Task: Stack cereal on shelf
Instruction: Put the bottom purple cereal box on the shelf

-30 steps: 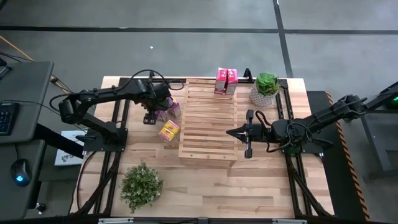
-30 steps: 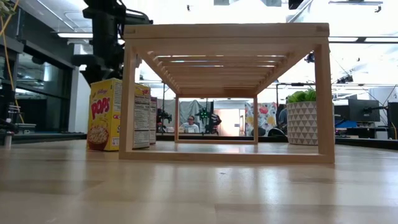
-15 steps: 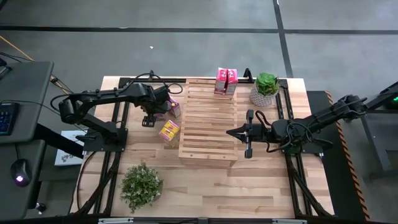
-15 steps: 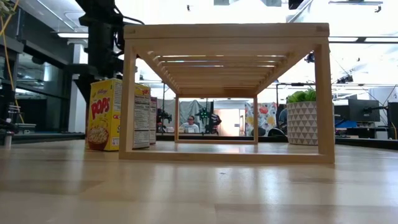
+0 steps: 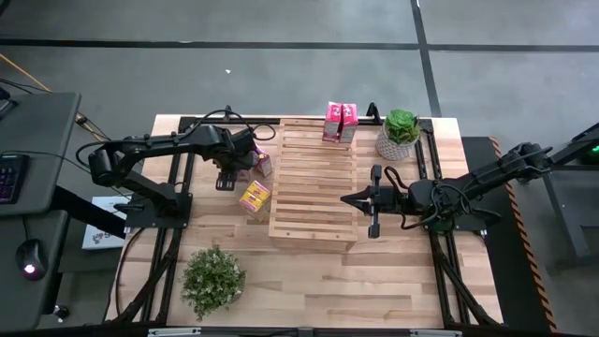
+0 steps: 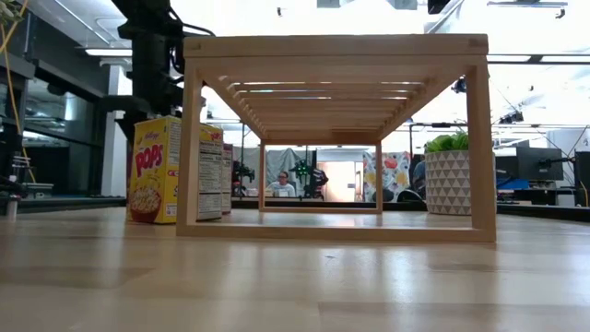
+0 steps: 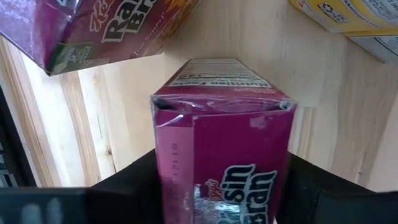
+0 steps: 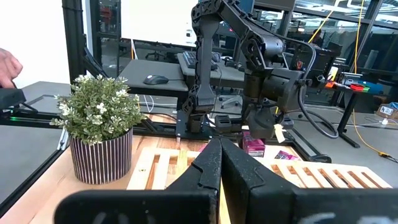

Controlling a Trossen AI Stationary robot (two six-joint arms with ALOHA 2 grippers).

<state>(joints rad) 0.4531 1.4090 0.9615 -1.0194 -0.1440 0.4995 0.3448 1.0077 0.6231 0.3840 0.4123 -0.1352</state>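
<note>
Pink Raisin Bran box (image 7: 224,155), between the left gripper's (image 5: 236,161) fingers (image 7: 134,180), just left of the slatted shelf (image 5: 314,183). Yellow Pops box (image 5: 254,196) nearby; two pink boxes (image 5: 341,121) on the shelf's far end. Right gripper (image 5: 348,199), fingers together, empty, at the shelf's right edge.

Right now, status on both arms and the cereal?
Left gripper closing on pink-magenta cardboard cereal box, beside pale slatted wooden shelf. Right gripper shut, waiting over shelf. Nothing in the way.
</note>
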